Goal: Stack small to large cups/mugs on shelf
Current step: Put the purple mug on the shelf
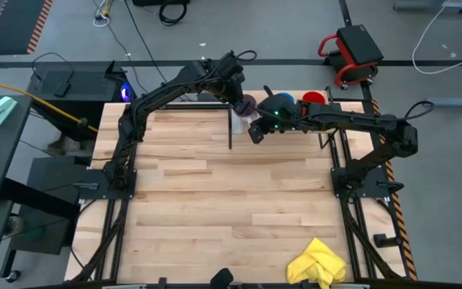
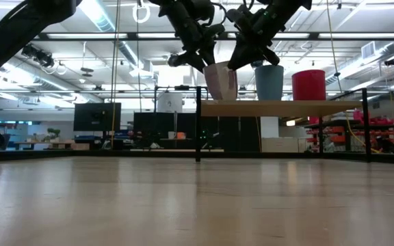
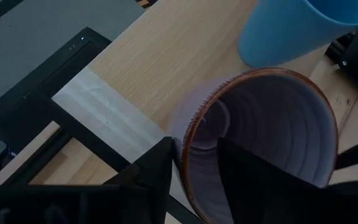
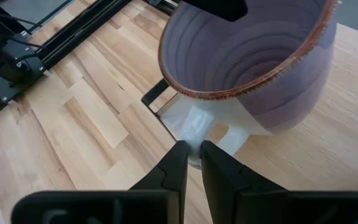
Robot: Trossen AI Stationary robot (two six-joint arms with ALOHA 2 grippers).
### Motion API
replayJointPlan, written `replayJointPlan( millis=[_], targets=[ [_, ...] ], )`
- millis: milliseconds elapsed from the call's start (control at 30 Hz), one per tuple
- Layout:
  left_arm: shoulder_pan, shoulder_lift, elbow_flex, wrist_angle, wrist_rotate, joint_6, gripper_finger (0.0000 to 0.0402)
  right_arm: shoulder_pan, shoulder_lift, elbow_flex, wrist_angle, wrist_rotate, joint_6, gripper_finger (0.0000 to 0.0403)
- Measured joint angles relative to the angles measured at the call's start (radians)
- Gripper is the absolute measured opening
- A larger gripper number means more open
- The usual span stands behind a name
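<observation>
On shelf (image 2: pixel 279 105): purple mug (image 2: pixel 221 80) w/ rim in left claw (image 3: pixel 194 165), handle in right claw (image 4: pixel 193 163).

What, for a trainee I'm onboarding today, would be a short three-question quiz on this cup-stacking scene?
1. True or false: the red mug stands on the shelf.
2. The left end effector grips the purple mug by: A) its rim, one finger inside; B) its base; C) nothing, it hovers clear.
3. In the low view, what colour is the cup standing between those two mugs?

Key: 1 true; 2 A; 3 blue.
</observation>
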Motion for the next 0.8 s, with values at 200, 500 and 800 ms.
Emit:
replayJointPlan(
  millis=[200, 500, 800],
  targets=[
    [0.0, 0.0, 0.0, 0.001, 0.0, 0.0, 0.0141, -0.003, 0.0, 0.0, -0.012, 0.002, 0.014, 0.005],
    [0.0, 0.0, 0.0, 0.038, 0.0, 0.0, 0.0142, -0.002, 0.0, 0.0, -0.012, 0.002, 0.014, 0.005],
    [-0.002, 0.0, 0.0, 0.038, 0.005, 0.0, 0.0153, -0.005, -0.002, 0.002, 0.007, 0.007, 0.015, 0.005]
  ],
)
